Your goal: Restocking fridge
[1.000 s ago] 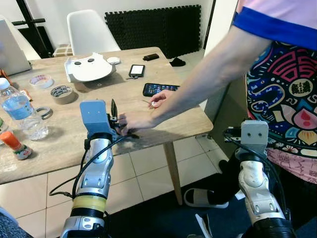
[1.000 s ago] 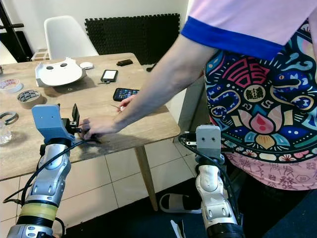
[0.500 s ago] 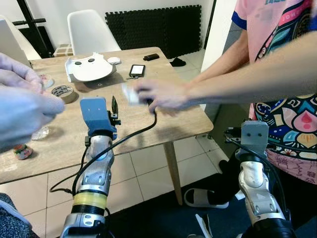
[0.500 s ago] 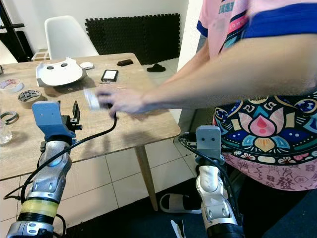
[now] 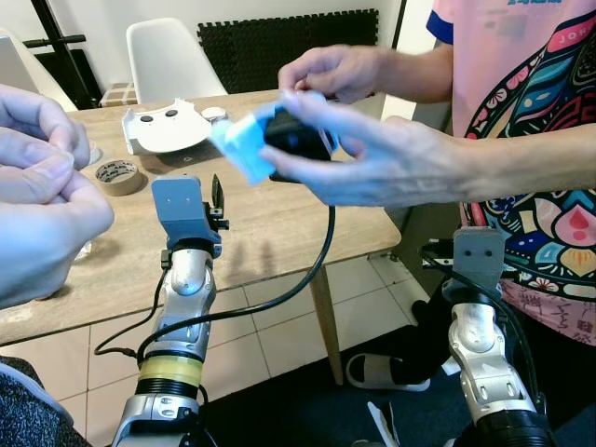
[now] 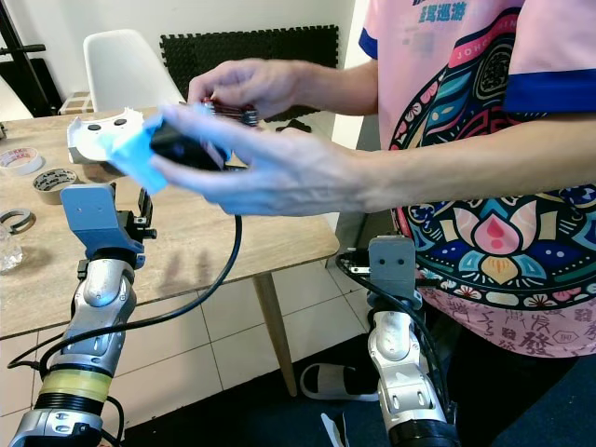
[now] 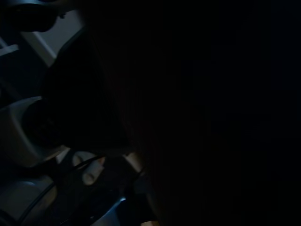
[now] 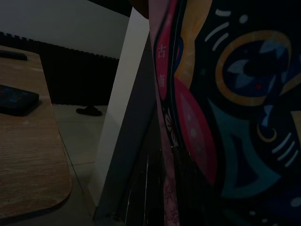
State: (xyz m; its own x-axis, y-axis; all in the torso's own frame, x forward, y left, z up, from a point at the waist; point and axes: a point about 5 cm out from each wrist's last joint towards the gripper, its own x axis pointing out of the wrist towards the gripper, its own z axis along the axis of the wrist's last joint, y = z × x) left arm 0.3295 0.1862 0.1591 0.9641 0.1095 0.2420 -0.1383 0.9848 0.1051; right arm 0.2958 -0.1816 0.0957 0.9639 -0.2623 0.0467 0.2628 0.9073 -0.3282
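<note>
No fridge or stock in view; my left gripper [image 5: 215, 197] is well above the surface [image 5: 279, 219], right arm low, grip state unclear for both, so best I hold steady while a person's hand [image 5: 372, 154] handles a black device [image 5: 293, 140] with cable [image 5: 317, 261].

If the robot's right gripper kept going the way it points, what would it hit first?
Judging from the right wrist view, most likely the person's patterned shirt, which looms close ahead. The wooden table lies off to one side. Depth is hard to judge.
</note>
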